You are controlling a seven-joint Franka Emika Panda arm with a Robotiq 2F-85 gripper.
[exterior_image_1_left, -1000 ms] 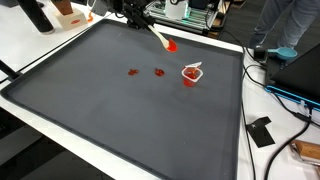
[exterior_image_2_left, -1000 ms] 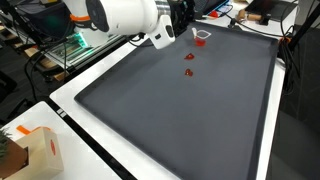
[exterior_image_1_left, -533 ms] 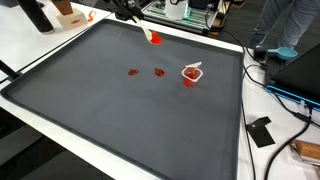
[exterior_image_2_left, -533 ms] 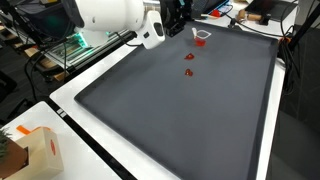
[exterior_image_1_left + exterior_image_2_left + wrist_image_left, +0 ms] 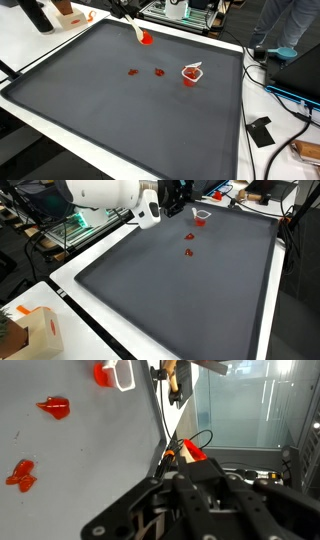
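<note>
The red-tipped tool (image 5: 146,39) is in my gripper (image 5: 186,468). The jaws are clenched on the upper end of its pale handle, so it slopes down and away from me with the red end lowest. In the wrist view the tool (image 5: 193,453) shows only as a red tip poking out just ahead of the jaws. In an exterior view that tip hangs over the edge of the dark mat (image 5: 60,95) that runs along the equipment rack, close to one corner. I cannot tell whether it touches the mat. Well in from the same edge, well apart from the tip, a white cup (image 5: 190,73) with red inside stands on the mat. A red piece (image 5: 158,71) and a second red piece (image 5: 133,72) lie side by side, further in toward the mat's middle. The mat lies on a white table (image 5: 30,45). Beyond the mat's side edge a flat black object (image 5: 260,131) lies on the table. A cardboard box (image 5: 35,330) sits at a table corner, and the marks on it are too small to read.
</note>
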